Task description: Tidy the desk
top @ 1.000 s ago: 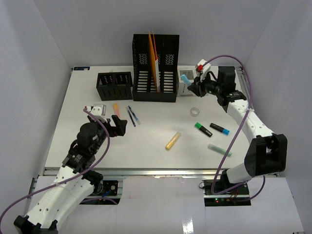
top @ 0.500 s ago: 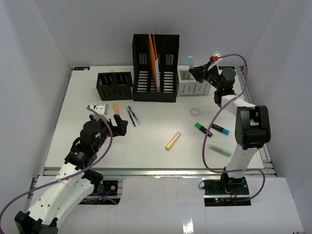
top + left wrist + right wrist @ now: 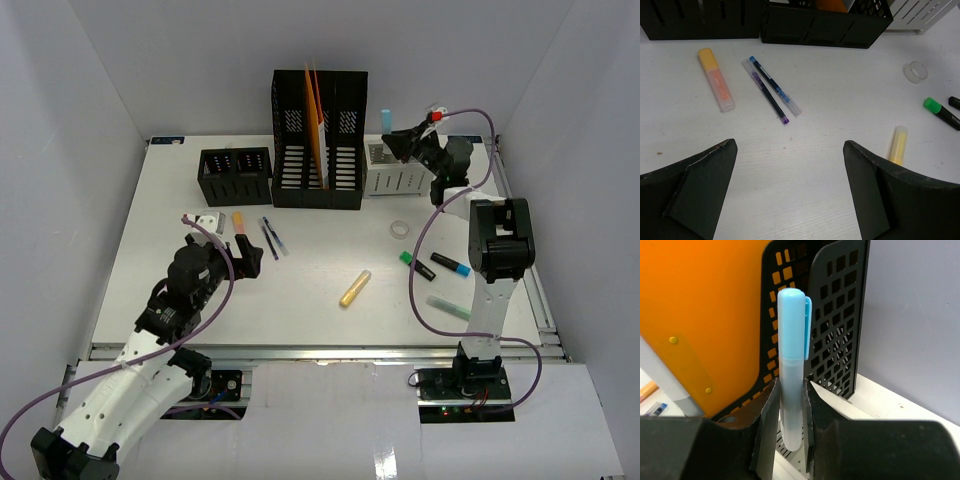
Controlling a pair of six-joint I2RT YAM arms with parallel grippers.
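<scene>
The white desk (image 3: 320, 310) carries loose pens and highlighters. My right gripper (image 3: 392, 142) is shut on a light blue highlighter (image 3: 791, 365), held upright above the white slotted organizer (image 3: 392, 178) at the back right. My left gripper (image 3: 240, 256) is open and empty over the left part of the desk. In the left wrist view an orange highlighter (image 3: 716, 85), a blue pen (image 3: 775, 92) and a purple pen (image 3: 767, 97) lie ahead of its fingers (image 3: 700, 180). A yellow highlighter (image 3: 355, 288) lies mid-desk.
A black magazine file (image 3: 320, 140) with an orange folder (image 3: 316, 120) and a low black tray (image 3: 235, 176) stand at the back. A tape ring (image 3: 400, 229), green (image 3: 417, 265), blue (image 3: 452, 265) and pale green (image 3: 450, 308) markers lie at the right.
</scene>
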